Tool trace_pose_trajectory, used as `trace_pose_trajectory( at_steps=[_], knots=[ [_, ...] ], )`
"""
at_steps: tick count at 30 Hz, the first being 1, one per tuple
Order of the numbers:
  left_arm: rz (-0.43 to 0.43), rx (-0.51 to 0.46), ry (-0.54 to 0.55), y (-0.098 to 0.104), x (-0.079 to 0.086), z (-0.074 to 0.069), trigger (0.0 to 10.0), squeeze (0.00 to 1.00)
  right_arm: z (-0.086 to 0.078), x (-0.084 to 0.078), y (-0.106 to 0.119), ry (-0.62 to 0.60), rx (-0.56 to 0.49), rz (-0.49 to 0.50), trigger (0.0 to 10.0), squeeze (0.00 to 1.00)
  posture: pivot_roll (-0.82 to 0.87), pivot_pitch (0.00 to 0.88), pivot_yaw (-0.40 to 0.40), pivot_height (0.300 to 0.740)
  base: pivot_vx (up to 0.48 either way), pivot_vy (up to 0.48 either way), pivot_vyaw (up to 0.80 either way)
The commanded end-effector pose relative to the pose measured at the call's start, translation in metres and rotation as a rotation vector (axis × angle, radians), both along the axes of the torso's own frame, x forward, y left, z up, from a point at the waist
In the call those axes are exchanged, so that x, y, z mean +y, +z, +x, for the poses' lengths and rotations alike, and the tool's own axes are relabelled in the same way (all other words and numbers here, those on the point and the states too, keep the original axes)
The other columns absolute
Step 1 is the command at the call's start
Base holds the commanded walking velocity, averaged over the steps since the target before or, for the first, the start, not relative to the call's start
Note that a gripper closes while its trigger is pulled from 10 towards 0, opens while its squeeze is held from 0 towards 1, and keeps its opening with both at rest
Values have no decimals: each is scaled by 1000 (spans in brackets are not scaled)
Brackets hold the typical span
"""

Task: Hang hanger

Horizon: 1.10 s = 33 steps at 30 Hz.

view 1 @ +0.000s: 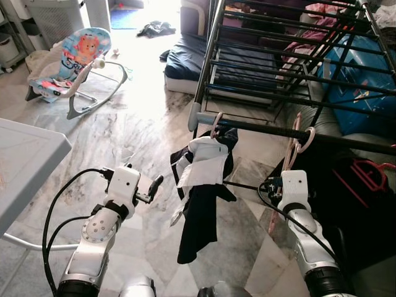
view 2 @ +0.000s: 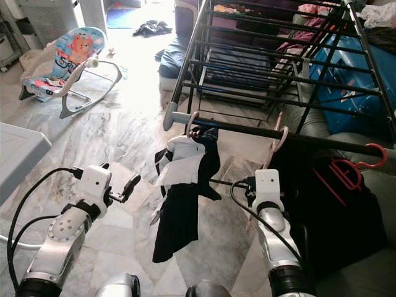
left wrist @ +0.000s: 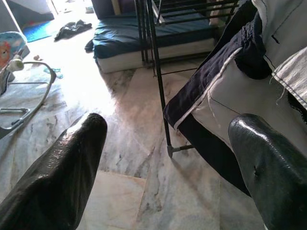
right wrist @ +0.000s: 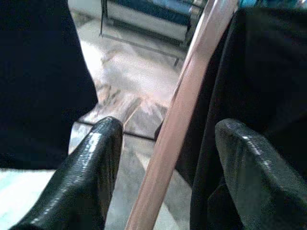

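**Nearly there: pink hanger hooked on the drying rack's front rail**

Here, the right tool [right wrist: 163, 167] stands just below the black front rail [view 1: 322, 137] of the drying rack [view 1: 291, 62], its two black fingers [right wrist: 91, 163] spread wide with the pink hanger [view 1: 296, 143] running between them. Whether either finger touches the hanger cannot be told. The hanger's hook sits over the rail, so the hanging looks close to done. A dark garment [view 1: 201, 204] with a white cloth hangs from a second hanger further left on the same rail. The left tool [left wrist: 168, 158], raised over the marble floor [view 1: 142, 124], is open and empty, apparently kept clear.
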<state>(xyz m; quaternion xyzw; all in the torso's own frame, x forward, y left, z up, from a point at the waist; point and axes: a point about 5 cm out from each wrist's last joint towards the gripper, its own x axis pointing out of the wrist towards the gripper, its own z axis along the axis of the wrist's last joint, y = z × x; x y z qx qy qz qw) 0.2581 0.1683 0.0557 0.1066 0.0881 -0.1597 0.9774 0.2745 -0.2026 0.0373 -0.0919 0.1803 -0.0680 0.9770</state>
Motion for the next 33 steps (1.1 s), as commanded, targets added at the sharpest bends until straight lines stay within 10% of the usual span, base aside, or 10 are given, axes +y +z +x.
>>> trace_pose_trajectory(
  at_steps=[1, 33],
  knots=[
    [13, -5, 8, 2, 0, -2, 10000, 0, -3, -7, 3, -34, -5, 4, 10000, 1000, -36, 32, -95, 740, 0, 0, 0],
    [16, -12, -62, 9, -7, -2, 10000, 0, -19, -16, 23, -101, -121, -27, 10000, 1000, -28, 35, -88, 740, -130, 0, 0]
  ],
)
